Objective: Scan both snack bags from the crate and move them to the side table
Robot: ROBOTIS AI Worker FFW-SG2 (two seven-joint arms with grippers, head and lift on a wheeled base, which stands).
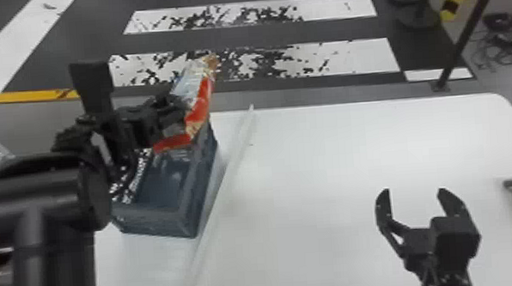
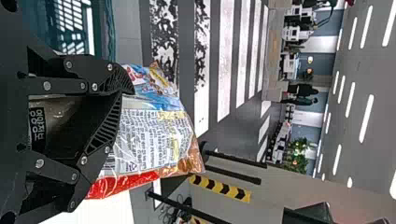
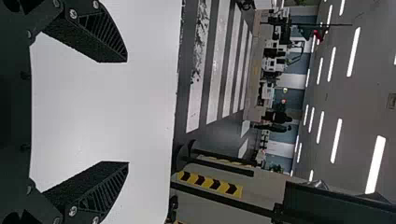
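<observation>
- Snack bag (image 1: 200, 107): it hangs over the far end of the crate (image 1: 187, 182), pinched in the left claw (image 2: 123, 91), whose black fingers are pressed together on it.
- The crate stands on the white counter (image 1: 333, 156) toward its left edge, beside a pale strip (image 1: 227, 177) that runs from near edge to far edge.
- The right claw (image 1: 413, 193) is spread and holds nothing, above the counter's near right part.
- The step in hand looks like bringing this bag out for scanning. Best raise it well clear of the crate's far right corner before swinging it across, keeping the grip firm but gentle, since the soft plastic could crease or slip.
- Turning the printed back flat toward the scanner should help; a folded face may not read.
- The left wrist view gives that printed back and the meeting fingertips, where the head view has dark knuckles in front; the head view gives the crate's place. Whether another bag lies inside, I cannot tell.
</observation>
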